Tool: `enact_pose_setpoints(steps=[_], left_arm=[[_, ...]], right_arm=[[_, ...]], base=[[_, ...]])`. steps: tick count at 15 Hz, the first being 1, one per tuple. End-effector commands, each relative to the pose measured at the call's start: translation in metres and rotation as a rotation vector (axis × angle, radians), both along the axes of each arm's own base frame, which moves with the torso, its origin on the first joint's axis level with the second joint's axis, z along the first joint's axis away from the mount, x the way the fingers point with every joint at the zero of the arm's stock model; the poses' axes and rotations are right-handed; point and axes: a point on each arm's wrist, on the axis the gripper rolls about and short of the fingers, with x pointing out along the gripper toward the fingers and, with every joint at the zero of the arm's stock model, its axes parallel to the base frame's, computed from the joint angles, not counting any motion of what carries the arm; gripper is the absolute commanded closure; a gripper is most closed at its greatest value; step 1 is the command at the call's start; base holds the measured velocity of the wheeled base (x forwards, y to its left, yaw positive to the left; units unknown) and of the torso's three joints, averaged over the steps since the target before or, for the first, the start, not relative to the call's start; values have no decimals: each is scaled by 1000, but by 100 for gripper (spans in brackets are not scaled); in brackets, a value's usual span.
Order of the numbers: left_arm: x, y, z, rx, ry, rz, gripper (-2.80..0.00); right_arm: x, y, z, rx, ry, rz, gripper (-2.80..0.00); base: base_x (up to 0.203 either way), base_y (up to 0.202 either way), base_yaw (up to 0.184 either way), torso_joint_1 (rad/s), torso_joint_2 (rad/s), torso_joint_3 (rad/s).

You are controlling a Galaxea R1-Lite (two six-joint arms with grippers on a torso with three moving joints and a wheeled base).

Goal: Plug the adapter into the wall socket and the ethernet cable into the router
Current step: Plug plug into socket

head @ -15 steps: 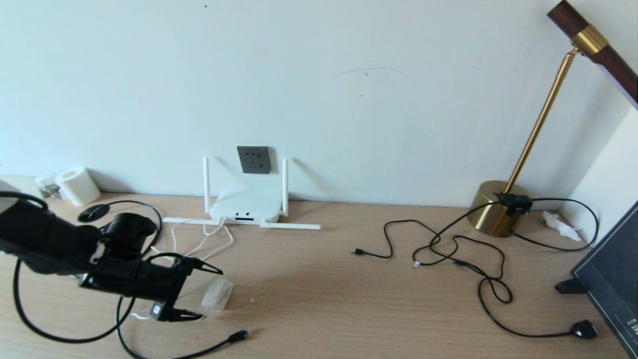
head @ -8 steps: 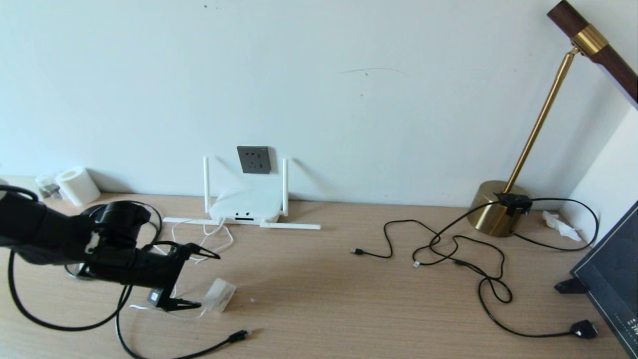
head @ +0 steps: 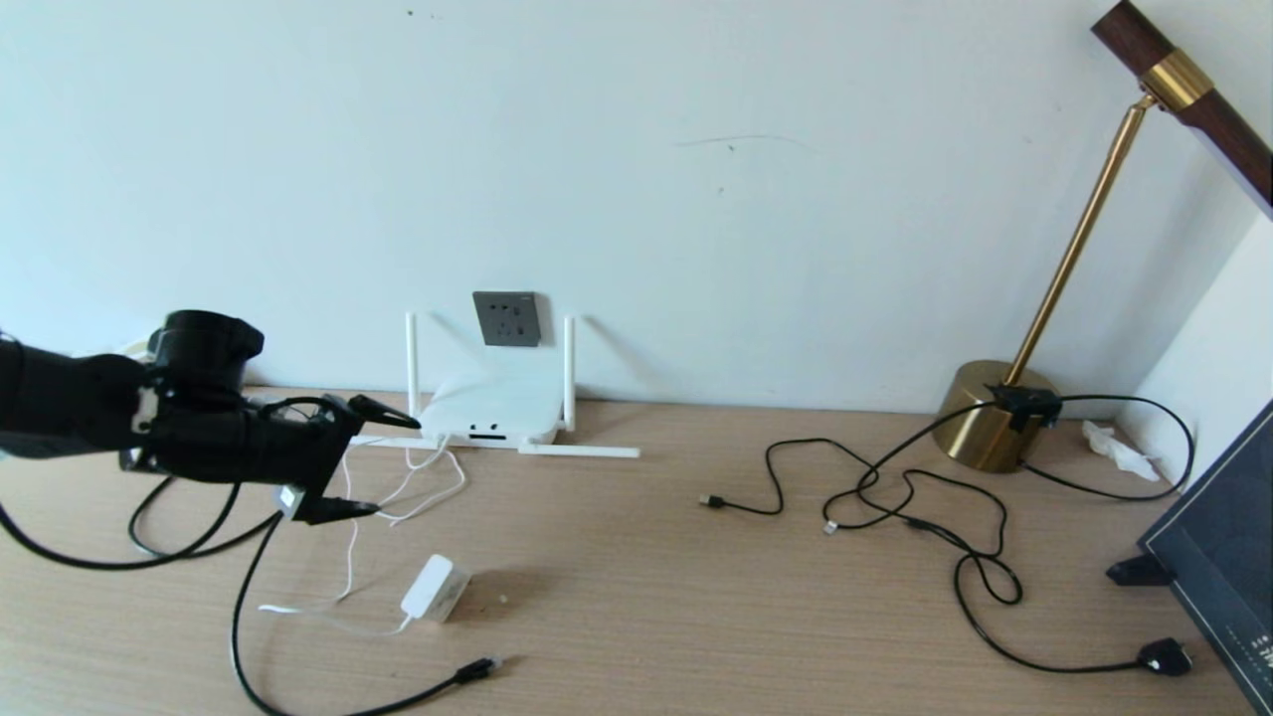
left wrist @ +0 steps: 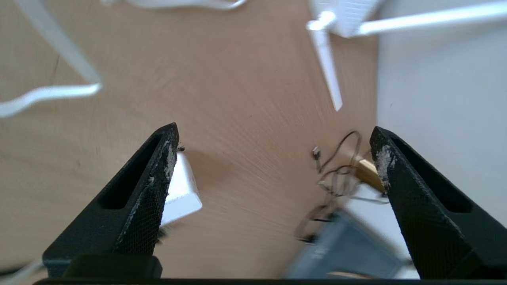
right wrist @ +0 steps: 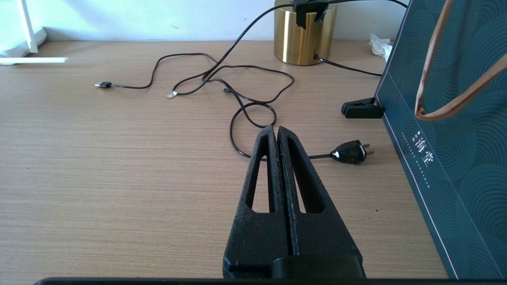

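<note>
The left gripper (head: 373, 465), fingers wide apart and empty, hangs above the adapter (head: 434, 588), near the router (head: 492, 408).

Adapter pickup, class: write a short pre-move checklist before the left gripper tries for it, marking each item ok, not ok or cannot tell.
1. Left gripper open and empty: ok.
2. Adapter lying free on the desk, apart from the gripper: ok.
3. Wall socket unoccupied: ok.
4. Adapter's prongs facing the wall socket: cannot tell.
5. Ethernet cable plugged into the router: not ok, its plug lies on the desk.
6. Right gripper shut, away from the work: ok.
</note>
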Motion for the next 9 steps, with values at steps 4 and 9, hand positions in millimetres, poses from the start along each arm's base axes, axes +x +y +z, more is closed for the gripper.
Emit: enact_pose_setpoints(steps=[4,9], left_arm=[[-26,-37,30,600,-321,-447,-280],[-62,-88,-17,887,-498,-885,-280]], right_arm=[[0,0,0,0,1,1,0],[0,0,0,0,1,1,0]], base=[[0,0,0,0,0,0],[0,0,0,0,0,0]])
